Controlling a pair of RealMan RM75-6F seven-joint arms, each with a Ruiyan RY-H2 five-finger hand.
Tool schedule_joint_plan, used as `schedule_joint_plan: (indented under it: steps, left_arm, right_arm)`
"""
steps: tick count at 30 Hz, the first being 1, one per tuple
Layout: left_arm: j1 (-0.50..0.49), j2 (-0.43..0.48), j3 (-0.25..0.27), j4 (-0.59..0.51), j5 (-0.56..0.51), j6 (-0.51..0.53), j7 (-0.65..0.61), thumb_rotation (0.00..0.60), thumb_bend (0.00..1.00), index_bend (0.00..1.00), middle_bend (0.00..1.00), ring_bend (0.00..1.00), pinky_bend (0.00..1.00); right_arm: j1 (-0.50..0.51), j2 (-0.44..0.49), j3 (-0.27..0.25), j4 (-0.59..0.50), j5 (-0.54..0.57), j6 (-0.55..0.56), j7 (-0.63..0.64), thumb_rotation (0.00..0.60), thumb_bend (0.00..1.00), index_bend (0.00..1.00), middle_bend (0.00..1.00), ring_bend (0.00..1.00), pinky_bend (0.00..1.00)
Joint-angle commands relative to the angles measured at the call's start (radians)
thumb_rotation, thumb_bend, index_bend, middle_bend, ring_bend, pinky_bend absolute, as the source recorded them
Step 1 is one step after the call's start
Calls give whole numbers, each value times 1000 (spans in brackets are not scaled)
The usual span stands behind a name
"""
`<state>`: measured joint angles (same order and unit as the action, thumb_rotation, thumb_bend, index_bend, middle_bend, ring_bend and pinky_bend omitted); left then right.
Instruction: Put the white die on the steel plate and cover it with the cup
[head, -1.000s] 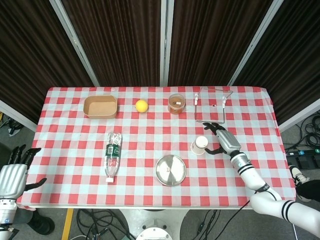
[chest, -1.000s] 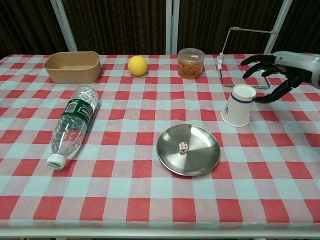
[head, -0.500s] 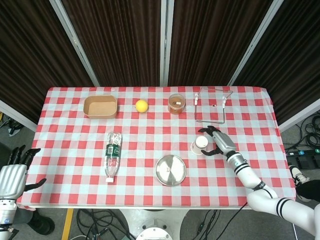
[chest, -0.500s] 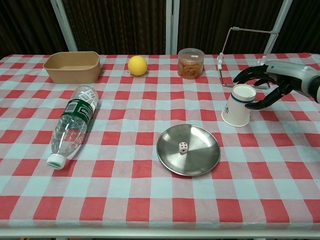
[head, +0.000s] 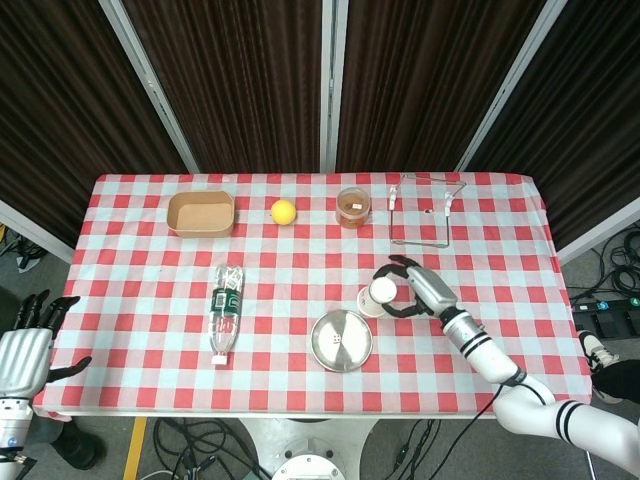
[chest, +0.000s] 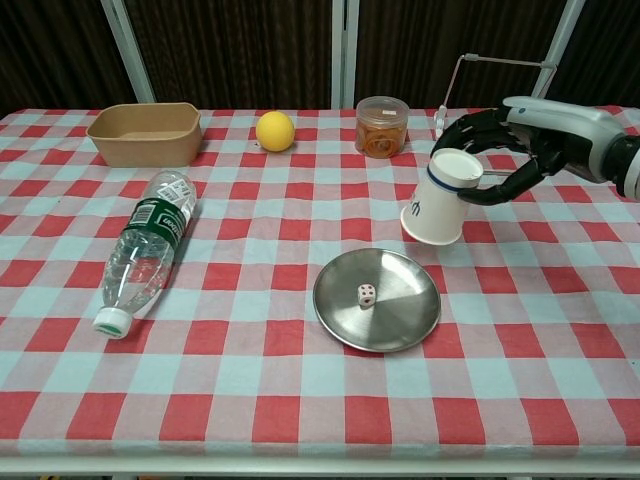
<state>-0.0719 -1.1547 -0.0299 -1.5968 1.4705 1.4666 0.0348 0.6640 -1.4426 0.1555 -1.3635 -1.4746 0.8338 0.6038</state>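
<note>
The white die (chest: 366, 295) lies on the round steel plate (chest: 377, 299) near the table's front middle; the plate (head: 341, 340) also shows in the head view. A white paper cup (chest: 441, 197) with a blue band is mouth down and tilted, just beyond the plate's far right rim. My right hand (chest: 510, 150) grips its upper end, fingers curled round it. From above, the cup (head: 378, 296) and right hand (head: 412, 288) are up and right of the plate. My left hand (head: 25, 350) hangs off the table's front left corner, fingers apart, holding nothing.
A clear water bottle (chest: 145, 248) lies on its side at the left. Along the back stand a tan box (chest: 146, 133), a yellow ball (chest: 275, 131), a jar of orange snacks (chest: 381, 126) and a wire stand (chest: 497, 95).
My right hand closed round the cup and carried it left toward the plate, tilting it. The die, the plate and my left hand have not moved.
</note>
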Motion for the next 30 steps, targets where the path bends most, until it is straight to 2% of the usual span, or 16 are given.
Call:
schedule_joint_plan:
  steps: [1,6,13,24,30]
  left_arm:
    - [2,1,1,-2,0,2,0,600,0,147,159,21,33]
    - [9,1,5,-3,-4,4,-3,600,0,147,159,21,33]
    - [14,-4,7,5,-5,6,-11,600,0,147,159,21,33]
    - [13,-7,8,11,-5,0,-19,600,0,147,159,21,33]
    - [14,-6,7,10,-8,1,-16,600,0,147,159,21,33]
  right_arm:
    - [30,11,-50,-55,-113,35,61,600,325,573,321,69,85]
    - [61,-49,-79,-22,-139,20,11,600,325,573,319,69,85]
    - [79,-132,-102,39,-147,31,-121,600,325,573,320,69,85]
    - [86,-175,-96,91,-93,34,-206,600,325,574,319,69,85]
    - [91,-138,-142,16,-141,49,-141,600,327,576,320,69,85]
